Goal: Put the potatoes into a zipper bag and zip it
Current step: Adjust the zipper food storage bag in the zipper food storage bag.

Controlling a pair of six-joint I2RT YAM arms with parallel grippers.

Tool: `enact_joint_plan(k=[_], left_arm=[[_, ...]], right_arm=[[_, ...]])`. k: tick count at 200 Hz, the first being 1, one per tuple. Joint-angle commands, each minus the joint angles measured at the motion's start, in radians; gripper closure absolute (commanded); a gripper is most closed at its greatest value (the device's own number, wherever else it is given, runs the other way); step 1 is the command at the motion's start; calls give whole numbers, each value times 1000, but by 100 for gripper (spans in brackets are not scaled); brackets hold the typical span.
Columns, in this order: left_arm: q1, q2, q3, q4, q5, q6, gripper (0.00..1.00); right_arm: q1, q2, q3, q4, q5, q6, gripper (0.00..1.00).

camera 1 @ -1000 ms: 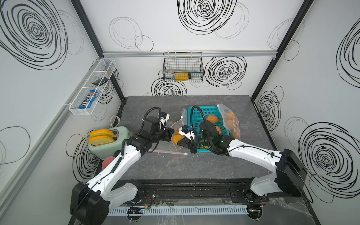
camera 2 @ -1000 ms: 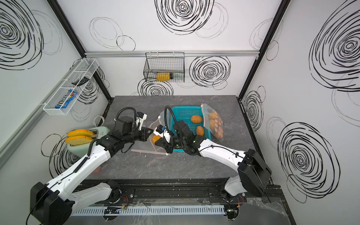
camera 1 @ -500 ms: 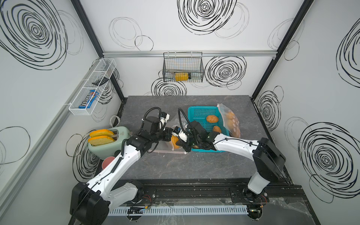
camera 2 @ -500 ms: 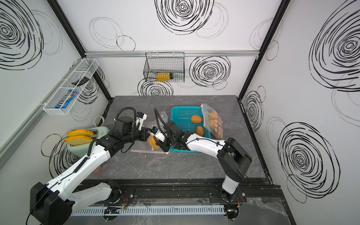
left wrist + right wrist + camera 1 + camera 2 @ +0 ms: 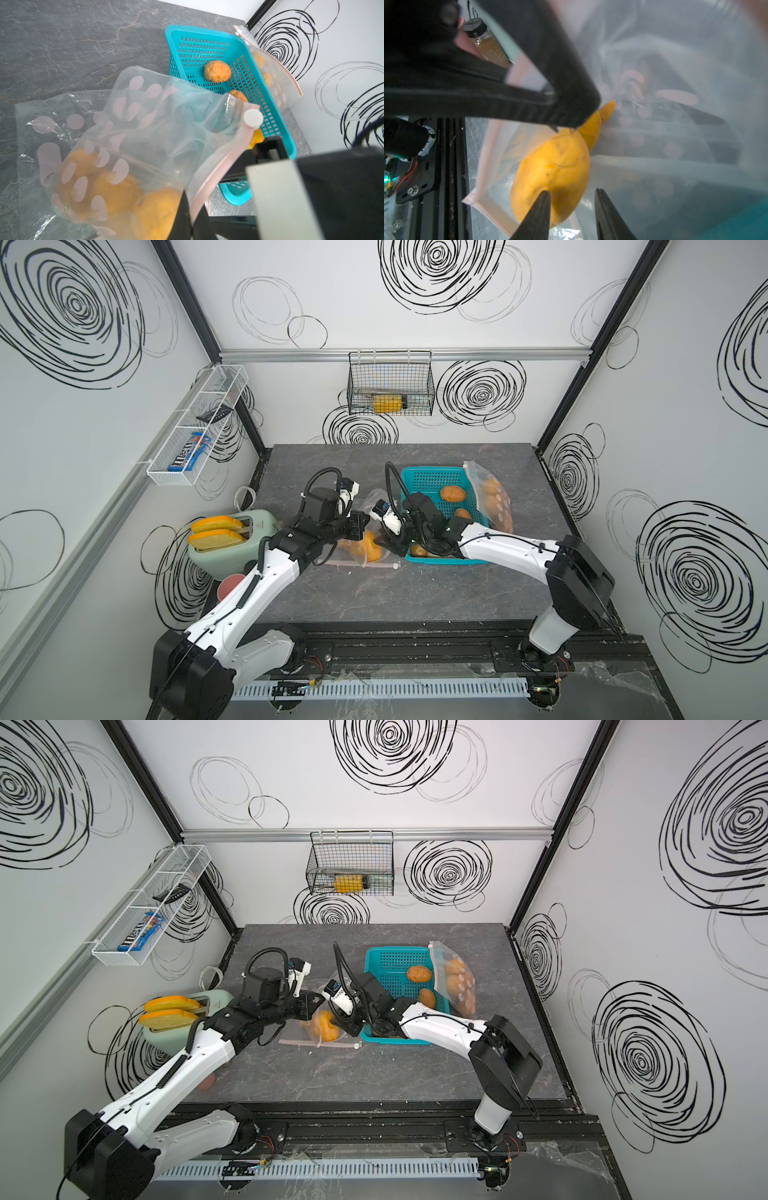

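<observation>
The left arm stretched low, its left gripper [image 5: 360, 528] clamped on the zipper bag's [image 5: 133, 128] pink rim, holding the mouth up. The right gripper [image 5: 572, 191] sat at that mouth, jaws apart, with a potato [image 5: 554, 166] just beyond its fingertips, inside the bag. The basket [image 5: 430, 481] wall stood close behind the right jaws, with more potatoes [image 5: 452, 493] in it.

Two zipper bags are on the tabletop. The middle zipper bag [image 5: 145, 124], left of centre, shows at least three potatoes [image 5: 116, 191] through its film. The second zipper bag [image 5: 494, 506], toward the right edge, shows at least three more, their exact number blurred. One teal basket [image 5: 432, 479] holds two loose potatoes in plain sight and what looks like a third at its near-left corner. At the left edge stands one toaster [image 5: 241, 556] with two toast slices [image 5: 218, 524], and one pink cup [image 5: 227, 588] is beside it. The walls carry one black wire basket [image 5: 390, 385] and one white wire rack [image 5: 195, 427].
</observation>
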Motion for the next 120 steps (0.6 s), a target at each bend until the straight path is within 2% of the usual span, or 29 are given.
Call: enact_joint_plan(k=[1,27,48,62,73,89,120], left_arm=[[-3,-3,18,33,-1,-5,100],[-2,-2,18,34,3,-5,100],[0,-2,17,37,8,-6,100],[0,-3,16,37,8,-6,100],[0,-4,17,38,9,-5,100],[1,-5,17,38,9,-6,100],[2,-5,17,39,13,-6,100]], right_arm=[[-16,-90,-25,56,-8,28,49],[-15,-179,-101,109,-74,14,51],[-15,-213,-177,190,-172,-8,62],[-16,-201,-173,177,-224,-24,75],[-15,-176,-155,146,-294,-53,81],[0,-130,-119,74,-369,-97,83],[28,-53,-87,32,-381,-141,84]])
